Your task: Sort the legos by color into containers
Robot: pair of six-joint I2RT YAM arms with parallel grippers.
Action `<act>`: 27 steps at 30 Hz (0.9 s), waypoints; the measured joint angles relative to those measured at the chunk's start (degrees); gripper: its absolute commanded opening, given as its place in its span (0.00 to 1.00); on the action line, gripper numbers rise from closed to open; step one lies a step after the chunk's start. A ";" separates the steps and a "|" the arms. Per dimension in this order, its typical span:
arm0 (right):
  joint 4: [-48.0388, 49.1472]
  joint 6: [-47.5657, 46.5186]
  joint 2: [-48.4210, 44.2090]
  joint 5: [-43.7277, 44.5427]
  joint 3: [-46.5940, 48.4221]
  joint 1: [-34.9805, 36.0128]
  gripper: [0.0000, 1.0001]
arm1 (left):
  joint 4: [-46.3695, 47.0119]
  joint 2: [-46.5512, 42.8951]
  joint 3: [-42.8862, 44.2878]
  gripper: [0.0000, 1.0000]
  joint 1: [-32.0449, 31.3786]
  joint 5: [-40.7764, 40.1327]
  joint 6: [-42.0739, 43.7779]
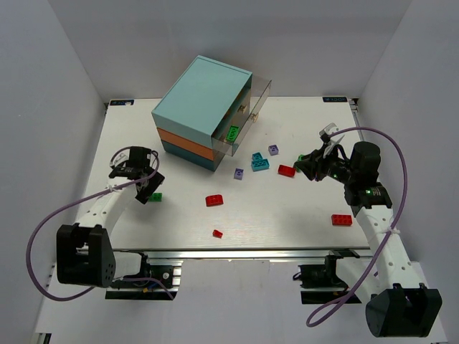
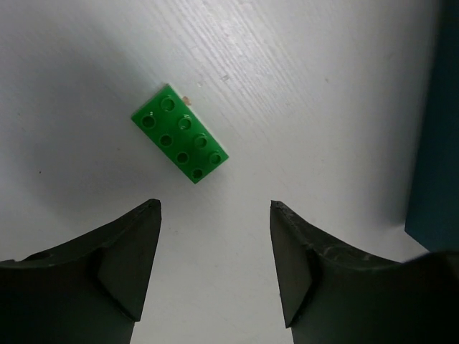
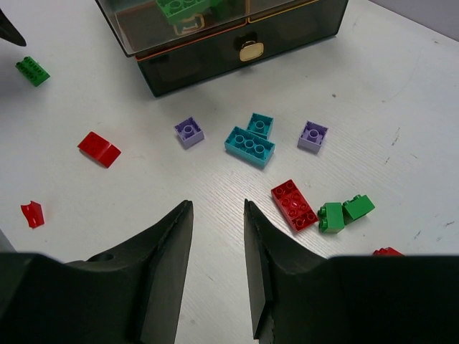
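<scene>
My left gripper [image 2: 215,208] is open and empty, hovering just short of a green lego [image 2: 181,143] that lies flat on the table; in the top view the gripper [image 1: 148,188] is beside that brick [image 1: 155,196]. My right gripper [image 3: 217,204] is open and empty above bare table, with a red lego [image 3: 293,204] and two green legos [image 3: 331,216] close by. Teal legos [image 3: 249,145] and lavender legos [image 3: 188,132] lie ahead of it. The chest [image 1: 204,107] has one clear drawer [image 1: 244,118] pulled out, with a green lego [image 1: 233,132] inside.
Other red legos lie at the table's middle [image 1: 214,200], near the front edge [image 1: 216,233] and on the right [image 1: 341,219]. The chest stands at the back left of centre. White walls enclose the table on three sides.
</scene>
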 measured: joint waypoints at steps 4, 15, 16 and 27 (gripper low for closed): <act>0.00 0.00 -0.04 0.00 0.00 -0.09 0.41 | 1.99 0.98 -2.08 0.82 3.39 3.08 -2.84; 0.02 -0.02 -0.04 0.04 0.00 -0.13 0.41 | 5.33 11.13 -2.01 0.80 9.49 6.91 -5.05; 0.00 -0.02 -0.04 0.04 0.00 -0.13 0.41 | 5.53 11.54 -2.03 0.79 9.79 7.10 -5.07; 0.02 -0.02 0.02 0.28 0.00 -0.13 0.40 | 4.15 20.41 4.59 0.57 11.80 7.32 -3.45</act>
